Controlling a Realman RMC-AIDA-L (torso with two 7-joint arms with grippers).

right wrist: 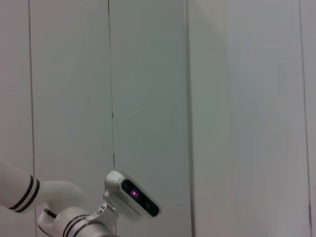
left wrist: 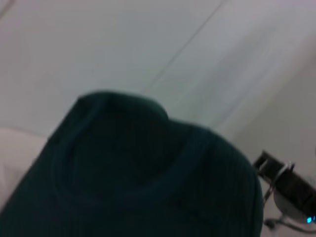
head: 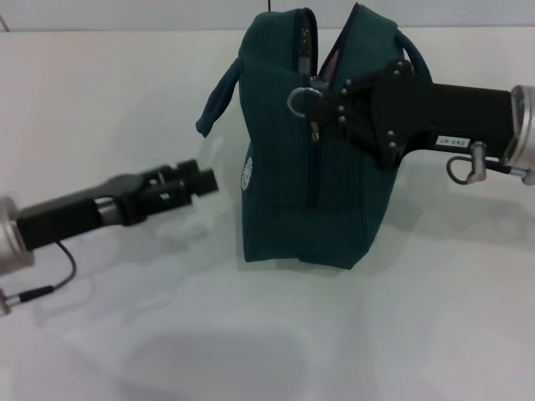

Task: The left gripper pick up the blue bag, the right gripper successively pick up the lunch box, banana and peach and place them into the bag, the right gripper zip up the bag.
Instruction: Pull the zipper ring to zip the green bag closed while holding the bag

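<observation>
The blue bag [head: 301,167] stands upright on the white table [head: 125,334], its top partly open with pale lining showing. One loop handle [head: 219,90] hangs off its left side. My right gripper [head: 322,104] reaches in from the right and is shut on the metal ring zipper pull [head: 302,99] near the bag's top. My left gripper [head: 205,180] is low at the left, pointing at the bag with a small gap between them. In the left wrist view the bag's fabric [left wrist: 148,173] fills the lower part and my right gripper shows beside it. The lunch box, banana and peach are out of sight.
The round white logo [head: 247,173] faces my left gripper. The table's far edge [head: 125,31] meets a pale wall. The right wrist view shows only wall panels [right wrist: 222,98] and my white left arm with its wrist camera.
</observation>
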